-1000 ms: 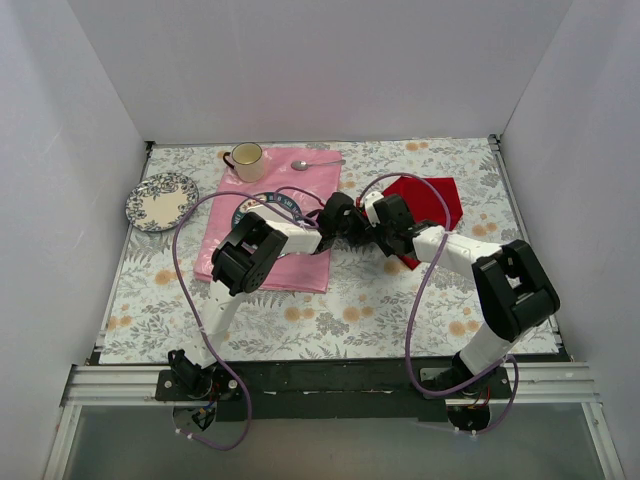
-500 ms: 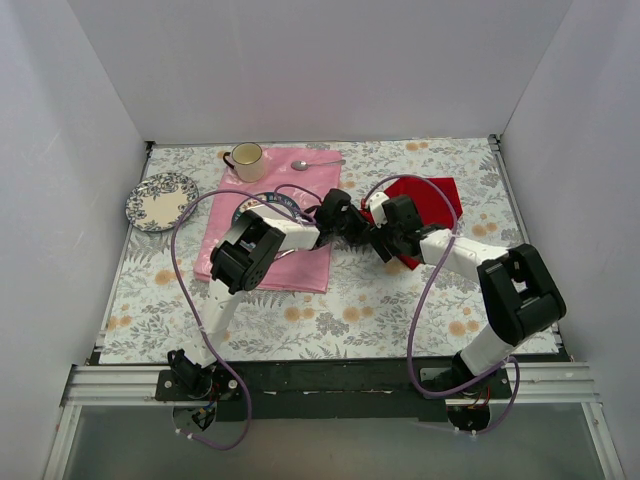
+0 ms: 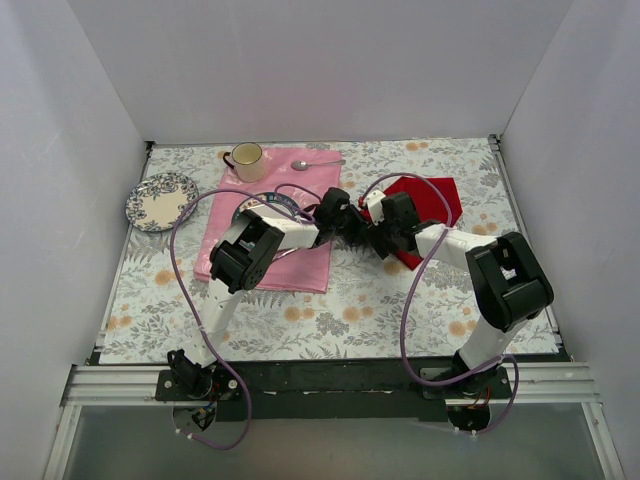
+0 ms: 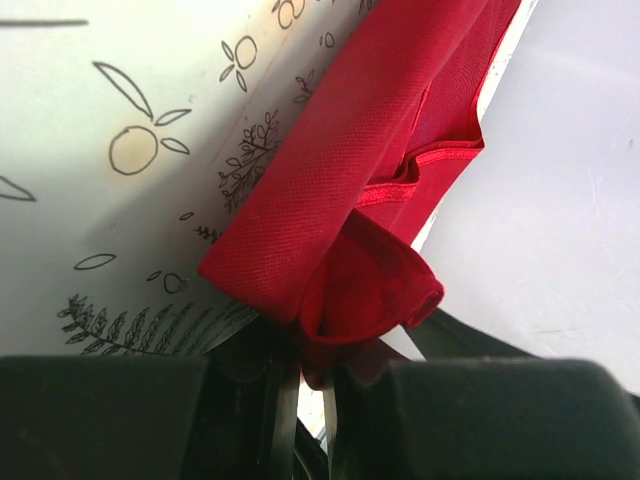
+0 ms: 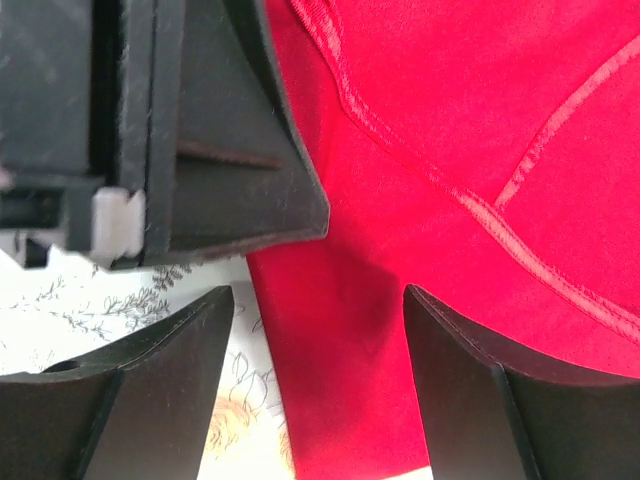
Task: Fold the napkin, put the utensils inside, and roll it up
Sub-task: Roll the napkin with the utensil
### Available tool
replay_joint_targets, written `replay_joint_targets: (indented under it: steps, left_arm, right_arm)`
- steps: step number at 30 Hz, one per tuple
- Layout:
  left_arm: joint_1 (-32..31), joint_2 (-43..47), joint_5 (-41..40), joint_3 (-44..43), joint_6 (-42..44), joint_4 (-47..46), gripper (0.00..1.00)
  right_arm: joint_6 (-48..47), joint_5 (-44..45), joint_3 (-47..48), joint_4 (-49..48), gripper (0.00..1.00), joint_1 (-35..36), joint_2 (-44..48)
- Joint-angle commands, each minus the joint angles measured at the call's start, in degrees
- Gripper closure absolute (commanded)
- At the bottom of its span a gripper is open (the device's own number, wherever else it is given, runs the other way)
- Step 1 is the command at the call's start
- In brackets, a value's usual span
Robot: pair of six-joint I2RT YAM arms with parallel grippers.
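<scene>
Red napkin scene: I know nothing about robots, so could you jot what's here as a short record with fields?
napkin: deep red, partly folded, on the table right of the pink cloth
left jaws: shut on a bunched fold of the napkin
right jaws: open, straddling the napkin's edge beside the left jaws
silver spoon: on the pink cloth's far edge, away from the napkin
cup: upright, pink cloth's far left corner
patterned plate: far left of the table
stage: napkin partly folded; no utensil seen on it

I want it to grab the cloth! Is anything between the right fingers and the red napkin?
Nothing visible. The red napkin lies bare under the open right gripper; the left gripper pinches its edge alongside.
</scene>
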State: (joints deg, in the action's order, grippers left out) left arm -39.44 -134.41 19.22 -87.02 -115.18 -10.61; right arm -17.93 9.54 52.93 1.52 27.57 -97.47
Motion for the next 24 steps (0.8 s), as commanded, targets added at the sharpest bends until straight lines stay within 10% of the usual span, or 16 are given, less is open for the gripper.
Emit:
replay_joint_targets:
  steps: [1,14,24]
  left_arm:
    - [0.06,-2.44,-0.41,-0.08,2.50,7.36,0.87]
    - [0.33,-2.43,0.38,-1.83,6.45,7.62,0.79]
    - [0.68,-3.84,1.34,-4.03,6.72,8.24,0.78]
  right_arm:
    - [1.14,-5.13,2.27,2.16,0.23,-2.25,-2.11]
    - [4.48,-5.77,2.19,4.82,0.36,-4.72,-4.14]
    - [1.85,4.87,2.80,8.50,0.18,-0.07,1.05]
